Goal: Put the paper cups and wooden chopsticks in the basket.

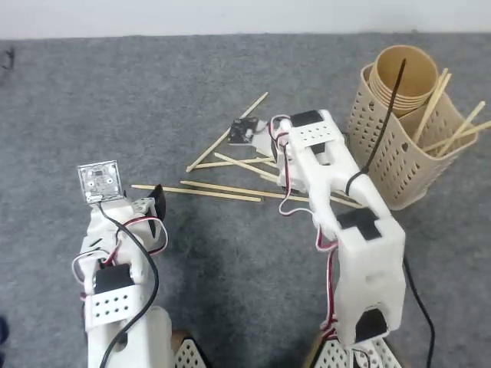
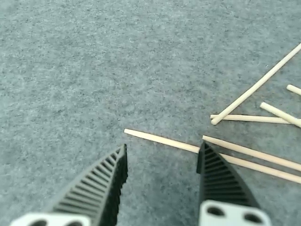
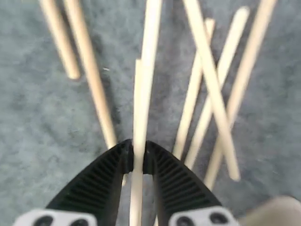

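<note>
Several wooden chopsticks (image 1: 230, 192) lie scattered on the grey carpet between the two arms. My right gripper (image 3: 137, 155) is shut on one chopstick (image 3: 141, 108), low over the pile, with more chopsticks (image 3: 211, 89) fanned beside it. The right arm (image 1: 322, 161) stretches over the pile next to the basket. My left gripper (image 2: 163, 149) is open well above the carpet, with the end of a long chopstick (image 2: 155, 138) lying just beyond its fingertips. The beige basket (image 1: 399, 153) at the right holds stacked paper cups (image 1: 403, 73) and several chopsticks (image 1: 433, 100).
A black cable (image 1: 383, 123) runs from the right arm up over the basket. Bare grey carpet (image 1: 115, 92) extends to the left and back. A pale wall edge (image 1: 230, 15) borders the far side.
</note>
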